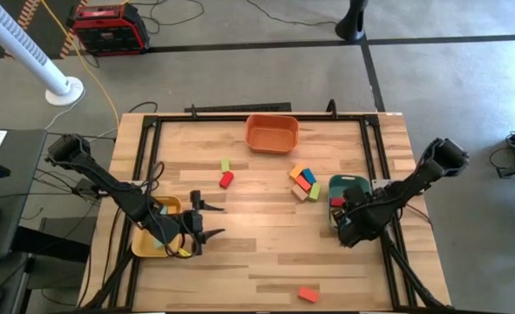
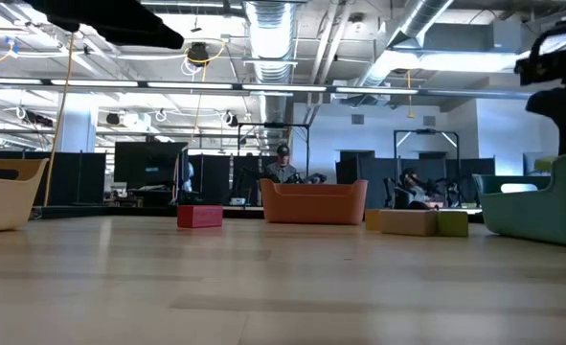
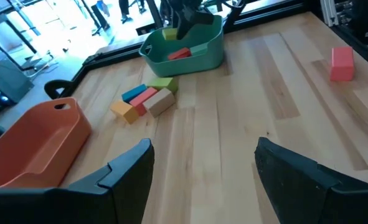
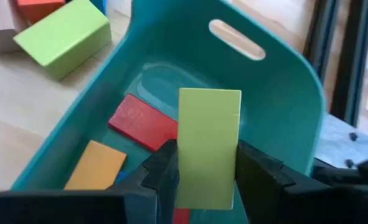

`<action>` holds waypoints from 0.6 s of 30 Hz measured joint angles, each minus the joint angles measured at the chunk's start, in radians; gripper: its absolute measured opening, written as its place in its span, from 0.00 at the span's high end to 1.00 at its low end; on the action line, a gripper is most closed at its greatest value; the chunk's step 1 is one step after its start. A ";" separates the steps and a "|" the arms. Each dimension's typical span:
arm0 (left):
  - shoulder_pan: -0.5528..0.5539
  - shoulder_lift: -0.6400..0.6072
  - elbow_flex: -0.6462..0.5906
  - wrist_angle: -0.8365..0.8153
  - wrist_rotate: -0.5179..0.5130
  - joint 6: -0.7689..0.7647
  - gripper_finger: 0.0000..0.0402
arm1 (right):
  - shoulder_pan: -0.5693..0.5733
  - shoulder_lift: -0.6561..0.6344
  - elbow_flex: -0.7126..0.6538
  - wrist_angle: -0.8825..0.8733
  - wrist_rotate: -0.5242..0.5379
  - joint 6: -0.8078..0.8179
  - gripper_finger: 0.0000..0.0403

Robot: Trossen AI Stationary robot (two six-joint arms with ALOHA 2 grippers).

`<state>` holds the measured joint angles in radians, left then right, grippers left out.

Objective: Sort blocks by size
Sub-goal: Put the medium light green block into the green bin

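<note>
Green tray (image 4: 283, 93): holds red block (image 4: 143, 122), orange block (image 4: 95, 165).
Right end effector (image 4: 203, 177): over green tray, clamped on light-green block (image 4: 208, 143).
Left end effector (image 3: 202, 171): spread wide, empty, beside yellow tray (image 1: 144, 244).
Orange tray (image 1: 272, 133): far tabletop (image 1: 266, 244) edge.
Tabletop: loose blocks (image 1: 305, 181) beside green tray.

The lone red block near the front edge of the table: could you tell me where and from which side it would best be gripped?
Probably from straight above, jaws across its two long side faces at mid-length. The red block lies flat on bare table with nothing beside it, so both sides look free. The left gripper stands open.
</note>
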<state>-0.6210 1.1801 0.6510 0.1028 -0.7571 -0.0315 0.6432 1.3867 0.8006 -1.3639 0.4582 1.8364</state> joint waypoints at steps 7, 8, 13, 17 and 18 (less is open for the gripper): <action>0.028 0.000 0.000 0.000 0.035 0.000 0.33 | -0.012 -0.023 -0.068 0.078 -0.018 -0.001 0.60; 0.032 0.000 0.000 -0.001 0.037 0.000 0.33 | -0.009 -0.023 -0.072 0.080 -0.018 -0.001 0.59; 0.049 0.000 0.000 -0.001 0.039 0.010 0.33 | -0.008 -0.023 -0.073 0.087 -0.018 -0.003 0.55; 0.069 0.000 0.000 -0.009 0.039 0.012 0.33 | -0.008 -0.023 -0.073 0.086 -0.016 -0.004 0.50; 0.075 0.000 0.000 -0.010 0.039 0.012 0.33 | -0.008 -0.023 -0.073 0.086 -0.015 -0.004 0.48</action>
<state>-0.5461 1.1801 0.6510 0.0926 -0.7177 -0.0193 0.6350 1.3636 0.7277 -1.2778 0.4431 1.8324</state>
